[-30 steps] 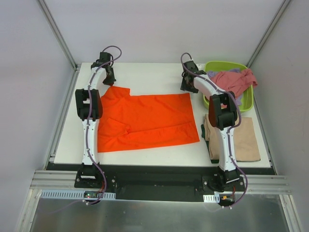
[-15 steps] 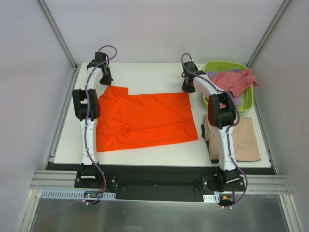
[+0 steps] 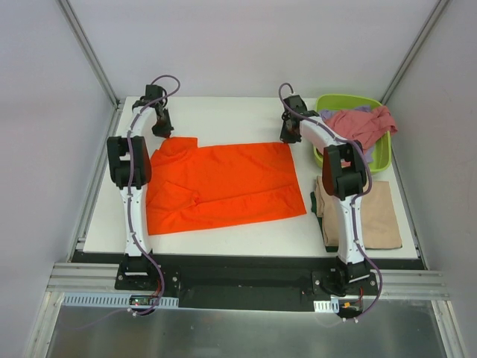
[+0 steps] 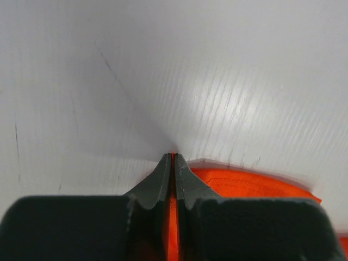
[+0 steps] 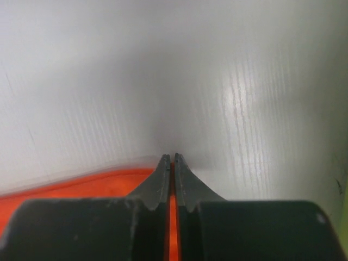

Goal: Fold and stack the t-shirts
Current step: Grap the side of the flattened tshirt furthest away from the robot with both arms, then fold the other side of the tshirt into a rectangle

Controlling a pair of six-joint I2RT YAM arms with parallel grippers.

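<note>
The left gripper (image 3: 162, 130) sits at the far left corner of the orange t-shirt (image 3: 223, 186), pinched together on the cloth. The left wrist view shows a thin strip of orange caught between its two fingers. The orange t-shirt lies spread on the white counter (image 3: 223, 112), with its left part creased. At the shirt's far right corner the right gripper (image 3: 287, 135) is likewise clamped on the orange edge, and orange shows between its fingers in the right wrist view.

Right of the orange t-shirt, toward the near side, a tan t-shirt (image 3: 376, 212) lies folded on the counter, partly under the right arm. Right of the orange t-shirt, at the far side, stands a lime-green tub (image 3: 381, 158). A dusty pink t-shirt (image 3: 361, 123) lies bunched in it, spilling over the tub's right rim. A bit of lavender t-shirt (image 3: 326, 115) shows beneath the pink one at the tub's left end.
</note>
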